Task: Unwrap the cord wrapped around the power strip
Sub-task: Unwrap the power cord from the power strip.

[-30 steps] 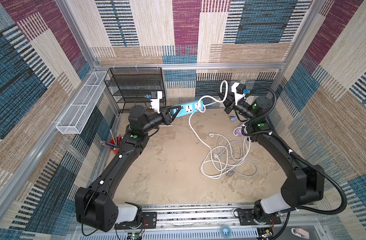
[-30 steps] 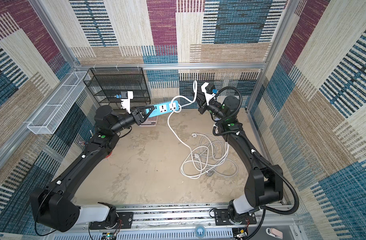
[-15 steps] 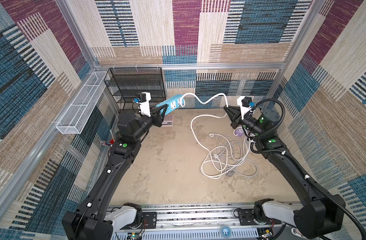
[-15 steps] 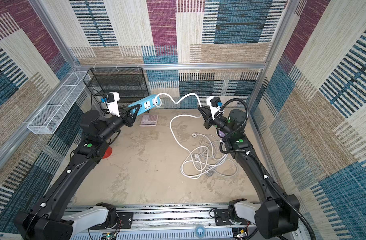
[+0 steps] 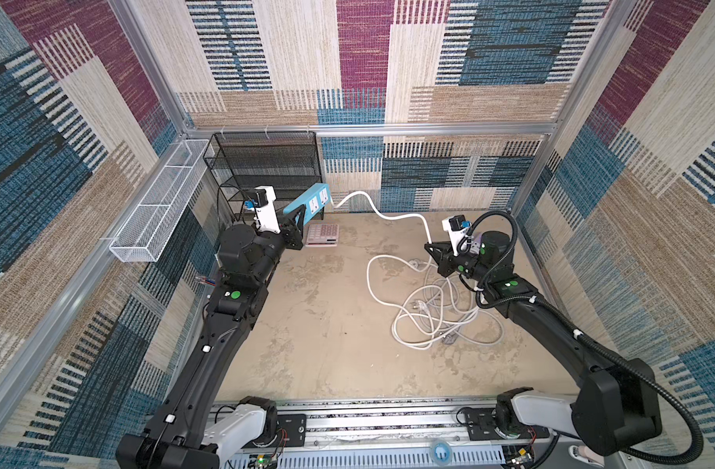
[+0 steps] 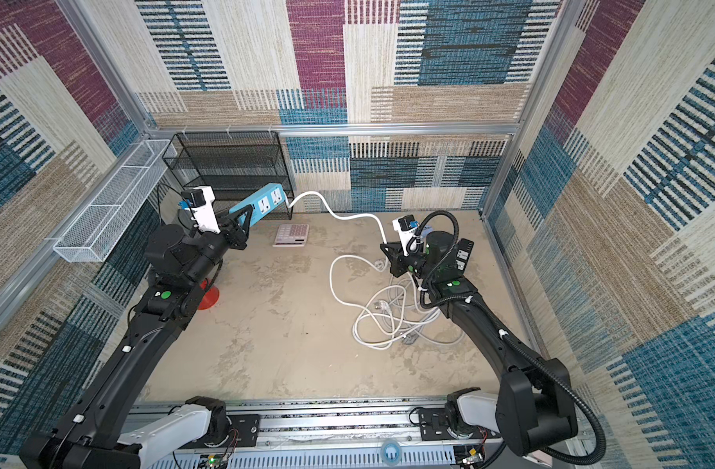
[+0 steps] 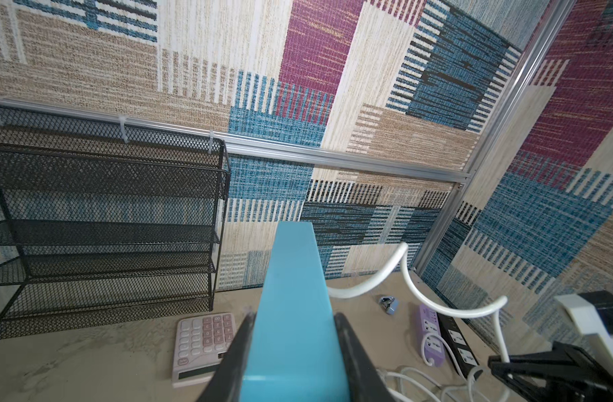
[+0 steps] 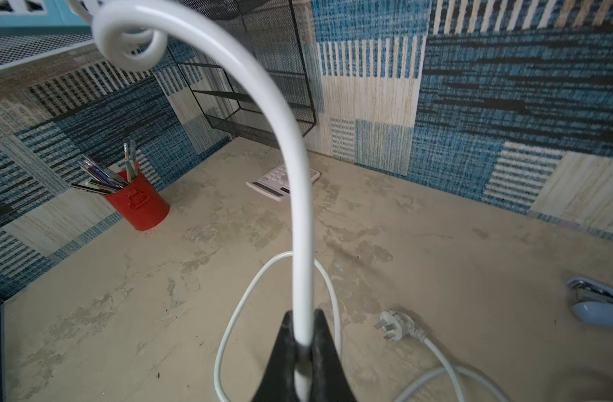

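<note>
A red cup [image 8: 137, 209] holds pens [image 8: 99, 177]. The left tool [image 5: 296, 215] is clamped on the blue power strip [image 5: 314, 201], held above the table [image 5: 327, 349], its long axis rising toward the back wall. The right tool [image 8: 301, 318] pinches the white cord [image 8: 299, 181]; loose loops lie on the stained beige table, with patterned walls around.

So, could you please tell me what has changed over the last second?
The left gripper carried the light blue power strip leftwards, in front of the black mesh shelf. The right gripper drew the white cord down and away from the strip, lengthening the span between them. Both grips stayed shut; the loose cord loops on the table and the pink calculator stayed put.
</note>
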Tool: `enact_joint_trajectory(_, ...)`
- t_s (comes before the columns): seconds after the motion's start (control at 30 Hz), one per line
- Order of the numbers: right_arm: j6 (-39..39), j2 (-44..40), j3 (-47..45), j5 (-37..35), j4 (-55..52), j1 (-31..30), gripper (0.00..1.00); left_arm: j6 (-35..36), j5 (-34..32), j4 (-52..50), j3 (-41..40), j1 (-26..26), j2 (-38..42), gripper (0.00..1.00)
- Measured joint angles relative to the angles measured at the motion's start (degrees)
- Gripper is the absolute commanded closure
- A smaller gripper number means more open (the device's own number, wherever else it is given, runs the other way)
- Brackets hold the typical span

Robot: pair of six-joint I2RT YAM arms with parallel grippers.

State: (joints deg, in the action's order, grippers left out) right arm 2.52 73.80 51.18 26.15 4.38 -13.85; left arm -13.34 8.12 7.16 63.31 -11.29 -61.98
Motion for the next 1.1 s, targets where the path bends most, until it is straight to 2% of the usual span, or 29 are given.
enact_joint_trajectory(0.27,5.29,8.37,-1.31,-5.2,0.31,3.5,1.0,-0.74,2.14,1.03,-0.22,1.44,0.42,1.0)
enact_joint_trajectory(0.53,8.81,15.98,-1.64,-6.32,4.07,8.94,1.0,-3.76,6.34,2.34,-0.22,2.32,-1.36,1.0)
enact_joint_trajectory(0.77,10.14,23.12,-1.31,-7.67,7.26,10.58,1.0,-6.23,8.63,2.21,-0.22,3.41,-2.4,1.0)
enact_joint_trajectory(1.1,10.49,24.57,-0.9,-8.72,7.26,11.32,1.0,-7.91,10.16,2.47,-0.22,4.52,-3.5,1.0)
